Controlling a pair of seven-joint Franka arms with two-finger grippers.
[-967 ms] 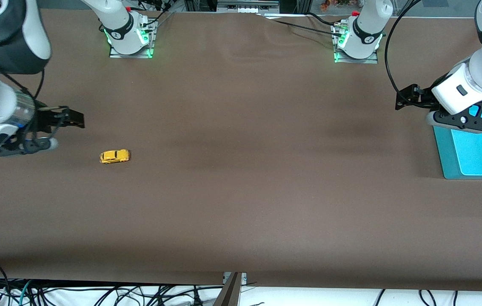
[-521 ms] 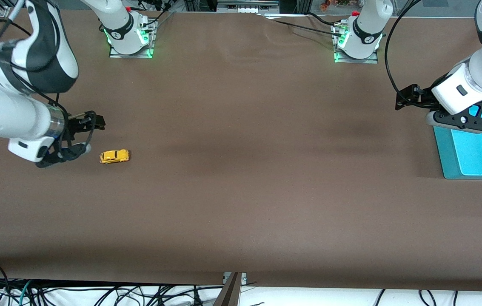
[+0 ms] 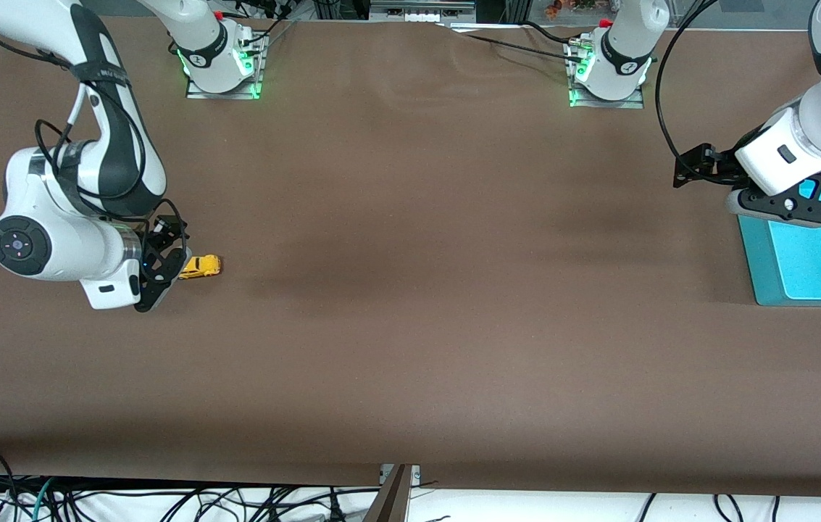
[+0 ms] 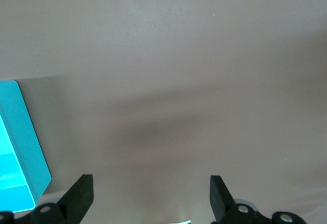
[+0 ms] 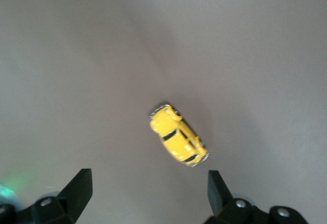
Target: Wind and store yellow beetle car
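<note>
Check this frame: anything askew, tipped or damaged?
Nothing stands out. The yellow beetle car sits upright on its wheels under the open right gripper; the left gripper waits open by the blue bin.

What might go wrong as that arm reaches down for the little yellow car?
The yellow beetle car is far smaller than the open right gripper above it and sits askew between its fingers, so a pinch may twist or flick it away. The teal bin sits by the waiting left gripper, so the car could drop crossing the table.
</note>
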